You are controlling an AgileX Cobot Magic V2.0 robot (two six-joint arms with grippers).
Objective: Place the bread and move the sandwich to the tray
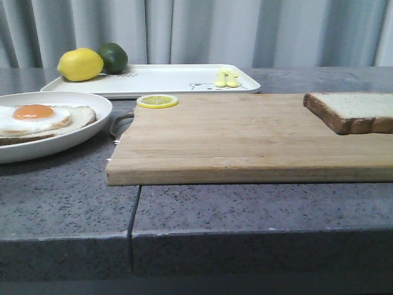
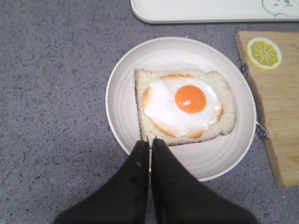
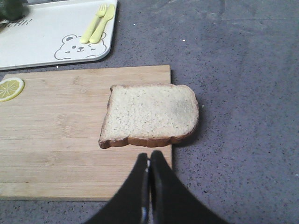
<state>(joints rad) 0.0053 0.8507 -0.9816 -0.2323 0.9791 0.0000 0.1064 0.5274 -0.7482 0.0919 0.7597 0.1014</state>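
The bread (image 1: pixel 356 110) lies at the right end of the wooden cutting board (image 1: pixel 233 138), overhanging its edge; it also shows in the right wrist view (image 3: pixel 150 114). My right gripper (image 3: pixel 149 156) is shut and empty, just short of the bread's near crust. The sandwich, a slice with a fried egg (image 1: pixel 37 117), sits on a round white plate (image 1: pixel 92 126) at the left; it also shows in the left wrist view (image 2: pixel 184 105). My left gripper (image 2: pixel 150 142) is shut and empty over the plate's rim (image 2: pixel 121 88), at the slice's corner. The tray (image 1: pixel 166 80) lies behind. Neither gripper shows in the front view.
A lemon (image 1: pixel 80 64) and a green lime (image 1: pixel 114 57) sit on the tray's left end, with a yellow fork and knife (image 1: pixel 226 78) at its right. A lemon slice (image 1: pixel 157 101) lies on the board's far left corner. A metal handle (image 1: pixel 120 126) sticks out beside the plate.
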